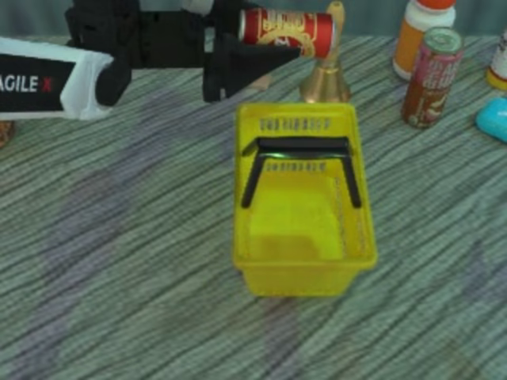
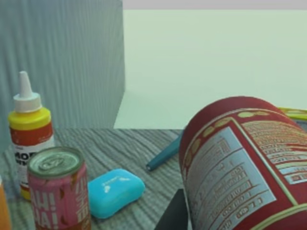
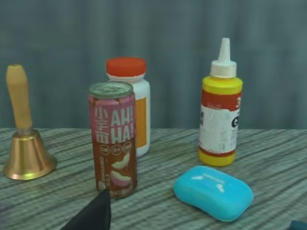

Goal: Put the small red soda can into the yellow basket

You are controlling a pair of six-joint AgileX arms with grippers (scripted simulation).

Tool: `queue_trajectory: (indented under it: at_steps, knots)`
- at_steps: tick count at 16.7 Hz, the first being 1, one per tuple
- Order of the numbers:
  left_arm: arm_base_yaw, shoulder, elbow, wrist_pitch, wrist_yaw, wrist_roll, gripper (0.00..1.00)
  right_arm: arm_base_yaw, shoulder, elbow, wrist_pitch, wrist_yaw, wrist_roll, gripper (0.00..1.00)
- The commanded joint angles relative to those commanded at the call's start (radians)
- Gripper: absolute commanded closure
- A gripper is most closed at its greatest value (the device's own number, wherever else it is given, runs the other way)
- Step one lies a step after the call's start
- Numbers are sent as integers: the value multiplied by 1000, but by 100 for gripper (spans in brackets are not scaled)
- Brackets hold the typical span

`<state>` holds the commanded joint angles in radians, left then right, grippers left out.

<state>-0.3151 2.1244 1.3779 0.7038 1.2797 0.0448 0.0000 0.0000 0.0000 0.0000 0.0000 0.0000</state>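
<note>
The small red soda can (image 1: pixel 285 28) hangs on its side above the table's far edge, just beyond the far end of the yellow basket (image 1: pixel 240 198). My left gripper (image 1: pixel 265 41) is shut on it, reaching in from the left. In the left wrist view the can (image 2: pixel 244 167) fills the near right, with one black finger (image 2: pixel 175 215) against it and a sliver of something else yellow behind. The basket stands at mid-table with its black handles (image 1: pixel 301 146) folded across its far half. My right arm is outside the top view; a dark part of its gripper (image 3: pixel 93 215) shows.
A brass bell (image 1: pixel 325 79) stands right behind the basket, under the can. At the back right are a tall maroon can (image 1: pixel 430 79), a white bottle with an orange cap (image 1: pixel 424 32), a yellow squeeze bottle (image 1: pixel 499 59) and a blue soap bar (image 1: pixel 495 119).
</note>
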Motion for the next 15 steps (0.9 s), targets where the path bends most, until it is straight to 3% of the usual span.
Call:
queue_trajectory:
  at_steps: [6, 15]
  knots:
    - [6, 20, 0, 15, 0, 2, 100, 0, 0, 0, 0, 0, 0, 0]
    - [26, 238, -72, 315, 2, -5, 100, 0, 0, 0, 0, 0, 0, 0]
